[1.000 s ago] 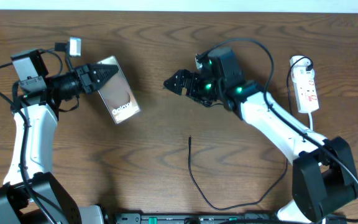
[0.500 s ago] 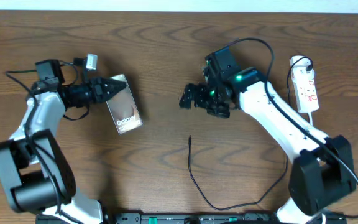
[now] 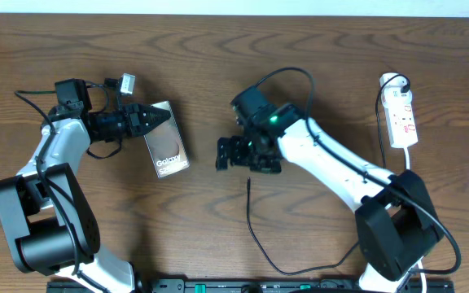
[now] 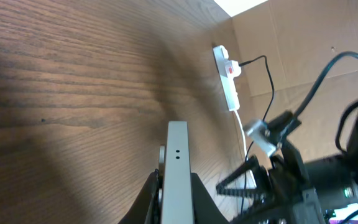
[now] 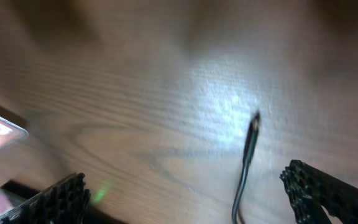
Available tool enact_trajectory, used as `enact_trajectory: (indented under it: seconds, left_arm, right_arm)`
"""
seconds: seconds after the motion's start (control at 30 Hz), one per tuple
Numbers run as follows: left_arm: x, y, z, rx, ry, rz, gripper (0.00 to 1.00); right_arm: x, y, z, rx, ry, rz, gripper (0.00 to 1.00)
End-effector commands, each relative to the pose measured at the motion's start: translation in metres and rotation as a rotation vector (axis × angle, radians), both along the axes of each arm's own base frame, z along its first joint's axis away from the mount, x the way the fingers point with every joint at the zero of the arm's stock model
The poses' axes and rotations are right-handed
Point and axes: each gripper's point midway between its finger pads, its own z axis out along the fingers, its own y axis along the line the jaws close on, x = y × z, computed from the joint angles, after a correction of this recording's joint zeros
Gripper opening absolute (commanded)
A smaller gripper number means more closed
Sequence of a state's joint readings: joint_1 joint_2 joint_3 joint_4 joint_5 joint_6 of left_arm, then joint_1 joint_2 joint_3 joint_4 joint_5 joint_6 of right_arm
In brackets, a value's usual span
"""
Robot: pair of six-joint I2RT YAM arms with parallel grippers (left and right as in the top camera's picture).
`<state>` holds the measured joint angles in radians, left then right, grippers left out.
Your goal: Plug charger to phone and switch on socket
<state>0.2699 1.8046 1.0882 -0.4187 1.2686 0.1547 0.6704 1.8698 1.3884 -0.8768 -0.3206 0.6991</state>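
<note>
Fingers first: left fingers clamped on the end of the phone, its "Galaxy" face up. Right fingers spread wide, hovering just above the charger tip without touching it. Cable lies loose mid-surface, and the socket sits well apart at the far right.

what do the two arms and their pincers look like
Both arms have white shells with black joints: left arm, right arm. Both pincers are black: left pincer, right pincer, whose fingers are ridged. Loose black cables loop over the wrists; a green light glows on the right one.
</note>
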Motion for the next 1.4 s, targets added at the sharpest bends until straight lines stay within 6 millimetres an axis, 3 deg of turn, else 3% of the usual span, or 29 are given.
enact_trajectory:
  seconds: [0.0,0.2,0.6,1.37]
  left_arm:
    - [0.001,-0.001,0.008,-0.01,-0.03,-0.013,0.07]
    - [0.0,-0.002,0.008,-0.012,-0.023,-0.013,0.07]
    - [-0.001,-0.002,0.007,-0.014,-0.016,-0.013,0.07]
    - [-0.001,-0.002,0.007,-0.015,-0.013,-0.013,0.07]
  right_arm:
    - [-0.002,-0.008,-0.003,-0.117,-0.016,-0.126,0.99]
    - [-0.017,-0.015,-0.008,-0.194,0.011,-0.155,0.99]
    - [-0.045,-0.014,-0.02,-0.147,0.199,-0.053,0.99]
    - [-0.045,-0.023,-0.045,-0.185,0.256,-0.022,0.99]
